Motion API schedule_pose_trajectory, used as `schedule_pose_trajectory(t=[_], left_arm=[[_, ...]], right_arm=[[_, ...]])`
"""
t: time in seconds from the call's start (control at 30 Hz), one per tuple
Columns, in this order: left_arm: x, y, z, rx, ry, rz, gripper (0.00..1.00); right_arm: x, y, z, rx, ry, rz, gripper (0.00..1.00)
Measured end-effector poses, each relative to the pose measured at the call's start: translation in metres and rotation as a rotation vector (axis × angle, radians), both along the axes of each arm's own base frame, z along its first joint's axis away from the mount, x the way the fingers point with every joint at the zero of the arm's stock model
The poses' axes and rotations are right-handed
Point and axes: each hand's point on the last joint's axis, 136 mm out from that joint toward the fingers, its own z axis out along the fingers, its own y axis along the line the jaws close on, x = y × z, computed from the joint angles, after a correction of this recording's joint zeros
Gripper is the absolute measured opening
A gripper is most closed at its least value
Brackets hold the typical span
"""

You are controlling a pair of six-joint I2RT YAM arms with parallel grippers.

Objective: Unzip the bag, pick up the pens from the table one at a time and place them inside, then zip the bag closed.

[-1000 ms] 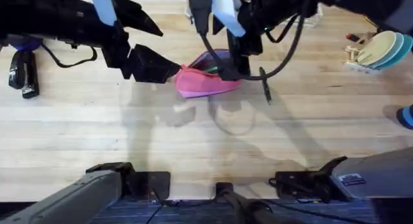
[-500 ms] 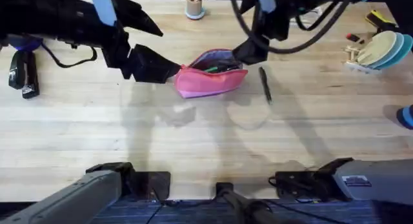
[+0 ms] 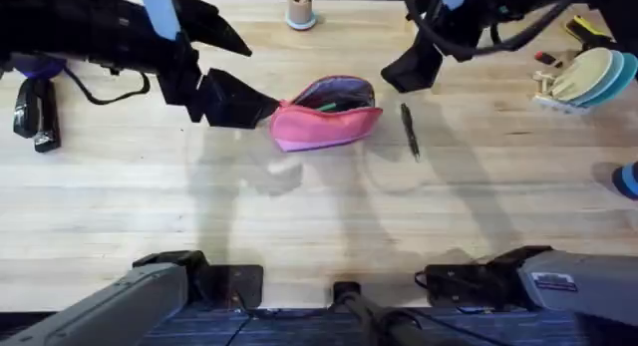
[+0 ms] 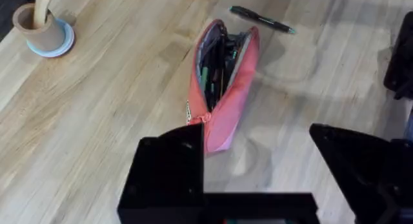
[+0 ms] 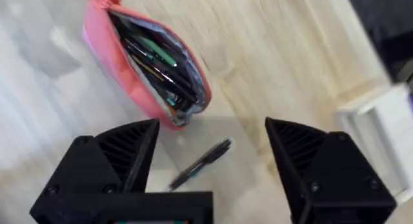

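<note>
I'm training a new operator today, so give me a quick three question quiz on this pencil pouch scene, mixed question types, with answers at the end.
1. True or false: the pink pencil pouch is zipped shut.
2. How many pens lie loose on the table?
3. Which gripper overlaps the pouch's end in the overhead view? A. left gripper B. right gripper

Key:
1. False; it gapes open, with pens inside.
2. One, the dark pen right of the pouch.
3. A; the right gripper hangs open above the loose pen.

Table [image 3: 299, 216]: pale wood planks, visible grain, low sheen. Pouch [image 3: 324, 125]: soft pink cloth, matt, purple patterned lining. Loose pen [image 3: 409, 130]: dark, probably plastic, slightly glossy. Gripper fingers [image 5: 322, 166]: matt black, ribbed.
</note>
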Motion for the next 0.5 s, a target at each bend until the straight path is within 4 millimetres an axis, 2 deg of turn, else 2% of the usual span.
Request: schedule_pose_trajectory(t=[0.23,0.5], left_arm=[[0.0,0.0,0.0,0.0,0.0,0.0,0.994],[0.0,0.0,0.0,0.0,0.0,0.0,0.994]], right_arm=[[-0.006,-0.016,-0.008,0.067,0.144,-0.196,0.998],[-0.034,-0.027,-0.025,0.048,0.315,-0.287,0.998]])
